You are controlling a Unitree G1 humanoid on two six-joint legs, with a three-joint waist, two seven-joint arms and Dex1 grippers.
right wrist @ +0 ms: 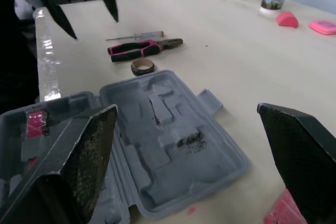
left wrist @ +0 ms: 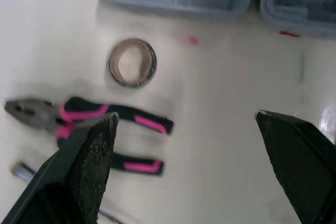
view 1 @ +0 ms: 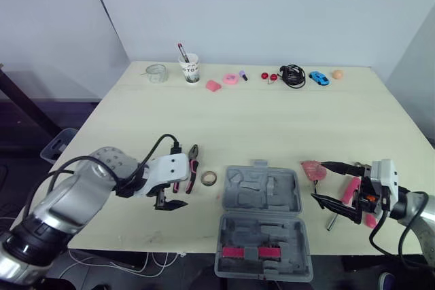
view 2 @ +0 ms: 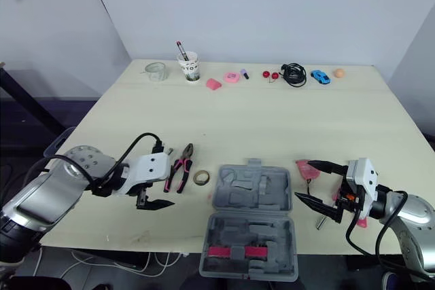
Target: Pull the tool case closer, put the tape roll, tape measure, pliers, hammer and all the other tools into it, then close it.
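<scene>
Plainly, we take the tape roll [view 1: 209,178] as the next thing to lift. It lies flat on the table [view 1: 258,120] with its hole facing up, a small brownish ring with a darker outer band. It sits between the pliers [view 1: 191,168] on its left and the open tool case [view 1: 262,188] on its right, near both and touching neither. Being round, it has no long axis to match, so we judge any closing direction would serve. The pliers point their nose away from us and their pink-and-black handles toward us.

The case is grey and lies open flat near the table's front edge. Its far half shows empty moulded recesses.

From the left gripper [view 1: 171,203] the roll lies to the right and a little farther off, close by. Its fingers stand wide apart and hold nothing. The right gripper [view 1: 318,181] is across the case, beside some pink tools [view 1: 312,169], also spread wide and empty. We judge the left arm much the nearer to the roll.
</scene>
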